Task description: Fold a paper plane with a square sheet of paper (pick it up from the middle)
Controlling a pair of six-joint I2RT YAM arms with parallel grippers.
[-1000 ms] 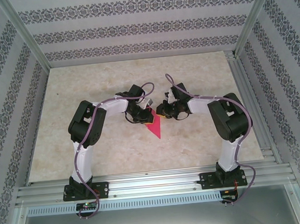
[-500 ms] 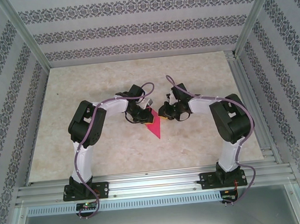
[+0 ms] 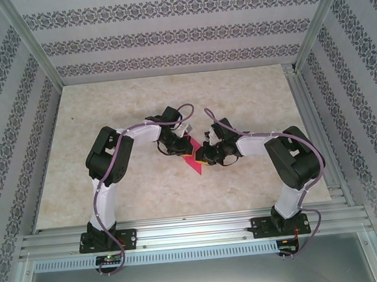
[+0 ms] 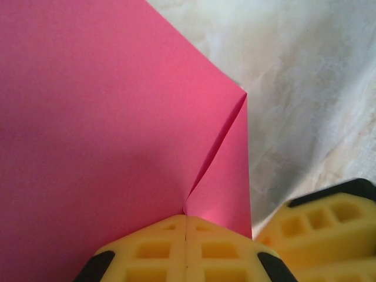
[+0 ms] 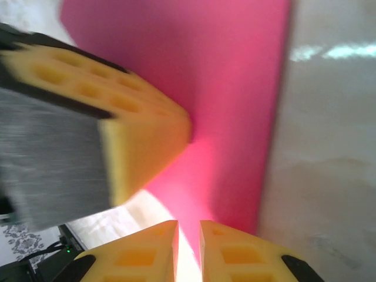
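The folded pink sheet of paper (image 3: 195, 161) lies at mid-table between the two arms, a narrow wedge pointing toward the near edge. My left gripper (image 3: 181, 147) is shut on its upper part; in the left wrist view the yellow fingertips (image 4: 185, 218) meet at a crease where a flap (image 4: 226, 176) lifts off the sheet (image 4: 106, 117). My right gripper (image 3: 202, 155) sits against the sheet's right side. Its fingers (image 5: 188, 226) stand a narrow slit apart just before the paper's (image 5: 235, 88) corner, and nothing shows between them. The left gripper's yellow finger (image 5: 138, 126) is close on its left.
The two grippers are almost touching; the right one's yellow finger (image 4: 329, 226) shows beside the paper in the left wrist view. The beige marbled tabletop (image 3: 121, 113) is bounded by patterned walls and an aluminium frame rail (image 3: 311, 125) on the right.
The right gripper has moved left and toward the near edge, closing in on the paper's right side. The left gripper and the paper have stayed put.
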